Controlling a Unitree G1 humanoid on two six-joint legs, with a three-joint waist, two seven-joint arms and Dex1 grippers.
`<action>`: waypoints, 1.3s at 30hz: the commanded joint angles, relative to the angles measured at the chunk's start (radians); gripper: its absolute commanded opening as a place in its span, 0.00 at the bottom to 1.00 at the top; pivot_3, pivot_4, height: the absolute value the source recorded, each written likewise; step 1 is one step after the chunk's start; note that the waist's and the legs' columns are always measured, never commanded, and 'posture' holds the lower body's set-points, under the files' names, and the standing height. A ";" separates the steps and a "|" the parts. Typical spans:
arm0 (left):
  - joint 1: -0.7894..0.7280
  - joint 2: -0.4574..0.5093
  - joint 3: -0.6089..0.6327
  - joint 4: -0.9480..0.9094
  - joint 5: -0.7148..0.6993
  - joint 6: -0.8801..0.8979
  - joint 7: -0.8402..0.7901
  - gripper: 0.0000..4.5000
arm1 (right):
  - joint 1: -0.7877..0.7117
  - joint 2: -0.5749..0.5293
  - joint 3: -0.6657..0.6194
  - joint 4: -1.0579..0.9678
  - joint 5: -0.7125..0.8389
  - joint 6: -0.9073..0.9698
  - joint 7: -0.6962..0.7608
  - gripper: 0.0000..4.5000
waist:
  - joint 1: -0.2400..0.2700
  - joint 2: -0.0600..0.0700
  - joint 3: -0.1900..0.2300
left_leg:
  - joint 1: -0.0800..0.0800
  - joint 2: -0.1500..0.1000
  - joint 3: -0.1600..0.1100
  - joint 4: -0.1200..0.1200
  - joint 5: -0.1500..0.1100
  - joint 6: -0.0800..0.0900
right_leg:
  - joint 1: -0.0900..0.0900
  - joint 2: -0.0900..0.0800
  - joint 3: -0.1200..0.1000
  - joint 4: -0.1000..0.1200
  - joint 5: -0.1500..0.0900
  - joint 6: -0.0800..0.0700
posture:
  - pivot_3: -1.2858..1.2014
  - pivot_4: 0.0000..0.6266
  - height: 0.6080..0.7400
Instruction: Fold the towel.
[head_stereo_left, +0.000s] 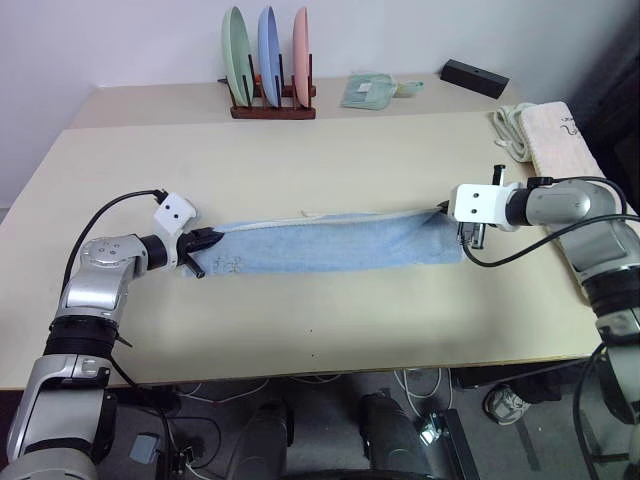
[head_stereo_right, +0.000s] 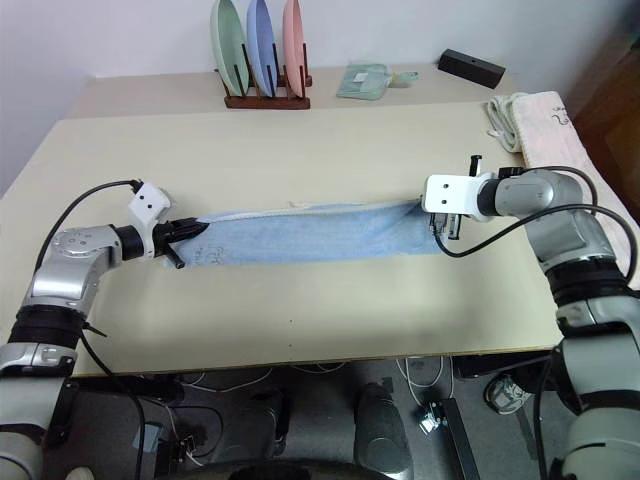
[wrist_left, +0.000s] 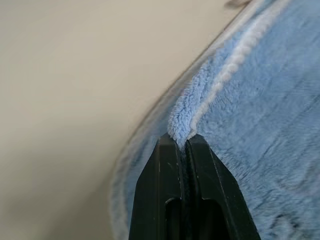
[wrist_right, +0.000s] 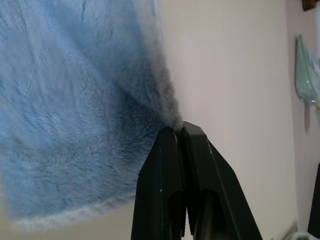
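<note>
The light blue towel (head_stereo_left: 335, 245) is stretched out long across the middle of the desk (head_stereo_left: 330, 330). The left pincer (wrist_left: 182, 142) is clenched on one end of it, and the right pincer (wrist_right: 178, 129) is clenched on the other end. At the back of the desk stands a rack of plates (head_stereo_left: 268, 60). A cream towel (head_stereo_left: 560, 135) lies near the right edge.

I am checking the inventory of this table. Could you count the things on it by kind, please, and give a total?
Towels: 3, blue, cream and a folded pale one
Plates: 3, green, blue, pink
Plate rack: 1
Mint dustpan-and-brush set: 1
Black box: 1
Total: 9
</note>
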 joint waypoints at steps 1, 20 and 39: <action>-0.034 0.000 0.014 0.039 0.023 -0.040 0.025 0.00 | -0.074 0.027 0.012 0.135 -0.041 -0.102 -0.048 0.01 | -0.002 0.000 0.000 | 0.000 0.000 0.000 0.000 0.000 0.000 | 0.000 0.000 0.000 0.000 0.000 0.000 | 0.52 0.24 1.00; 0.007 -0.023 0.146 -0.017 -0.038 0.038 0.163 0.81 | -0.034 -0.011 -0.059 0.165 -0.101 -0.196 -0.346 0.92 | 0.001 0.000 0.000 | 0.001 0.000 0.000 0.000 0.000 0.000 | 0.000 0.000 0.000 0.001 0.000 0.000 | 0.52 0.24 1.00; 0.127 -0.143 -0.018 -0.587 -0.165 0.110 0.066 0.81 | 0.812 0.616 -0.753 -1.269 0.932 1.503 -0.749 0.96 | 0.015 0.000 -0.001 | 0.001 0.000 -0.003 0.002 -0.001 0.002 | 0.003 0.000 0.000 0.001 0.000 0.000 | 0.52 0.24 1.00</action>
